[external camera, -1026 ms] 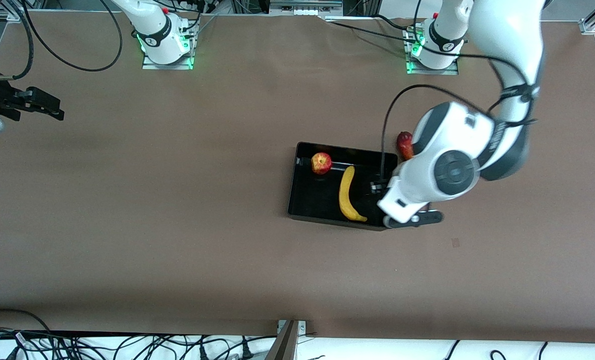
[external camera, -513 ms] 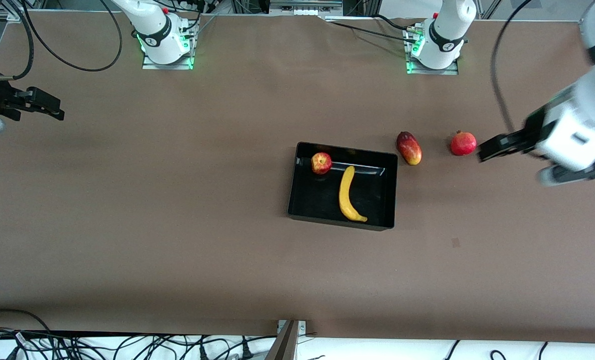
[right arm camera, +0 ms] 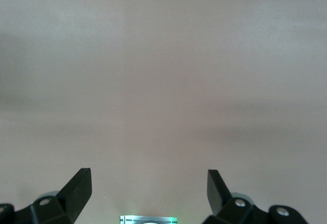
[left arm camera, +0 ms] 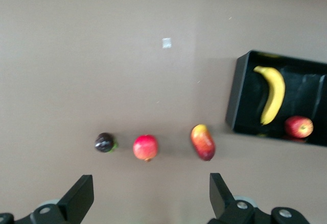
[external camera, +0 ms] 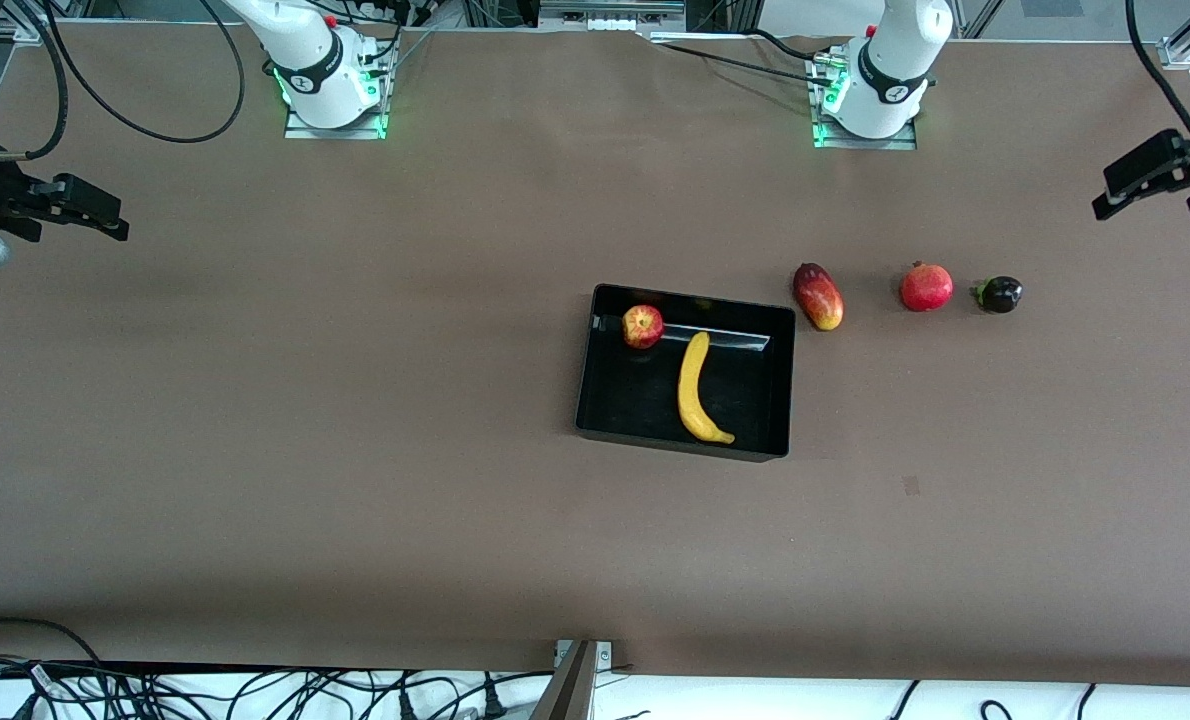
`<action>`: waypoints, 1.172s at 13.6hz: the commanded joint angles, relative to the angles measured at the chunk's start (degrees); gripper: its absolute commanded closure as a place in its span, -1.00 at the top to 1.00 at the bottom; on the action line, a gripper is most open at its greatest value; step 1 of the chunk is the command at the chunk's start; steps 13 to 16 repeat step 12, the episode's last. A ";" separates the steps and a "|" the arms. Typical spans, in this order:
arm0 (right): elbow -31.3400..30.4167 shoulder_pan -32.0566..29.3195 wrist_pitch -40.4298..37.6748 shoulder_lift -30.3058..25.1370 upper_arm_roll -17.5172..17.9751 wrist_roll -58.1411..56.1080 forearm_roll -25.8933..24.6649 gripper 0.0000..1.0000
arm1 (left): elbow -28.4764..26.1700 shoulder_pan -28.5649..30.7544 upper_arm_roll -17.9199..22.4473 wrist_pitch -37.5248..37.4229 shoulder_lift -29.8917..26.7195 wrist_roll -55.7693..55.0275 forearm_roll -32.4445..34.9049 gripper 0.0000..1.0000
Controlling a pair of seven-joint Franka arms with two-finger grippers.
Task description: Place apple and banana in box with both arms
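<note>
The black box [external camera: 755, 400] stands mid-table. The red-and-yellow apple [external camera: 643, 326] lies in it at the corner toward the robots' bases. The yellow banana [external camera: 696, 390] lies in it beside the apple, stem tip toward the front camera. All three also show in the left wrist view: box [left arm camera: 236, 96], banana [left arm camera: 272, 94], apple [left arm camera: 299, 126]. My left gripper [external camera: 1150, 200] [left arm camera: 150, 203] is open and empty, high over the table's edge at the left arm's end. My right gripper [external camera: 105, 215] [right arm camera: 148, 193] is open and empty over bare table at the right arm's end.
Three other fruits lie in a row beside the box toward the left arm's end: a dark-red and yellow oval fruit [external camera: 818, 296] [left arm camera: 203, 142], a round red fruit with a crown [external camera: 926, 287] [left arm camera: 145, 147], and a small dark fruit [external camera: 999, 294] [left arm camera: 104, 142].
My left arm has swung up and away from over the box to its end of the table, uncovering the three loose fruits. The right arm has not moved.
</note>
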 commanded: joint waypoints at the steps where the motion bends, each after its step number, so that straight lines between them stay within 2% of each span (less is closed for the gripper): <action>1: -0.18 -0.13 -0.47 -0.52 0.11 -0.19 -0.36 1.00 | -8.20 -1.59 0.42 4.22 -6.32 1.69 2.72 1.00; 3: -0.18 -0.13 -0.38 -0.52 0.11 -0.19 -0.36 1.00 | -9.27 -2.55 0.60 5.46 -7.40 1.69 2.72 1.00; 4: -0.18 -0.13 -0.38 -0.52 0.11 -0.19 -0.36 1.00 | -9.18 -5.25 2.34 5.29 -7.22 1.34 2.81 1.00; 6: -0.18 -0.13 -0.47 -0.52 0.11 -0.19 -0.36 1.00 | -8.66 -13.42 10.05 4.59 -7.31 1.16 2.90 1.00; 16: -0.18 -0.13 -0.30 -0.52 0.20 -0.19 -0.36 1.00 | -7.77 -11.53 8.60 2.74 -6.87 1.16 2.72 1.00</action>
